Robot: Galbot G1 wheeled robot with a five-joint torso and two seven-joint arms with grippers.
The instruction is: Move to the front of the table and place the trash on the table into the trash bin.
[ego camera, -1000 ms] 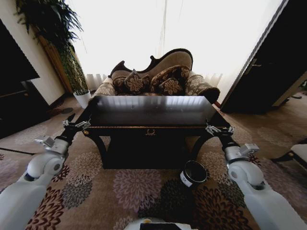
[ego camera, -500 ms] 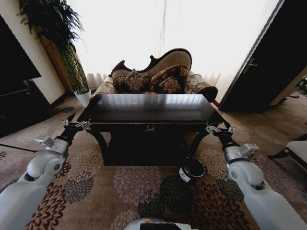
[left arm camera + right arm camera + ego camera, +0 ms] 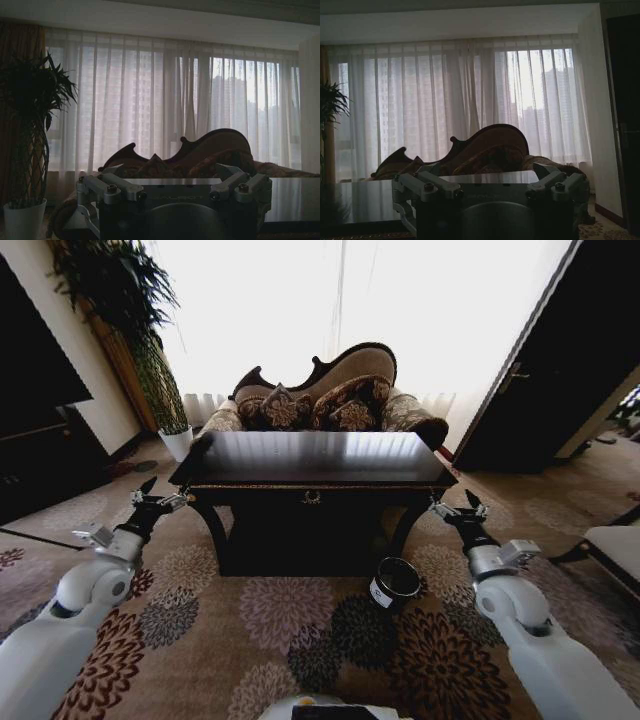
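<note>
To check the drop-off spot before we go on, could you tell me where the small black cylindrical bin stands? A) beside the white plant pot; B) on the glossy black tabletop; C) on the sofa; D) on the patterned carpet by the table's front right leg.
D: the small black cylindrical bin stands on the floral carpet beside the front right leg of the dark wooden table.

The 2 white, rounded arms reach forward and slightly inward toward the table, each narrowing to a grey wrist block and a dark wrist link. The left arm's black-and-silver 2-fingered gripper is held level, its fingers spread apart with the tips pointing forward. The right arm's matching black-and-silver gripper mirrors it at the same height, its fingers likewise spread. Both grippers hold nothing and are well apart from each other, 1 on each side.
</note>
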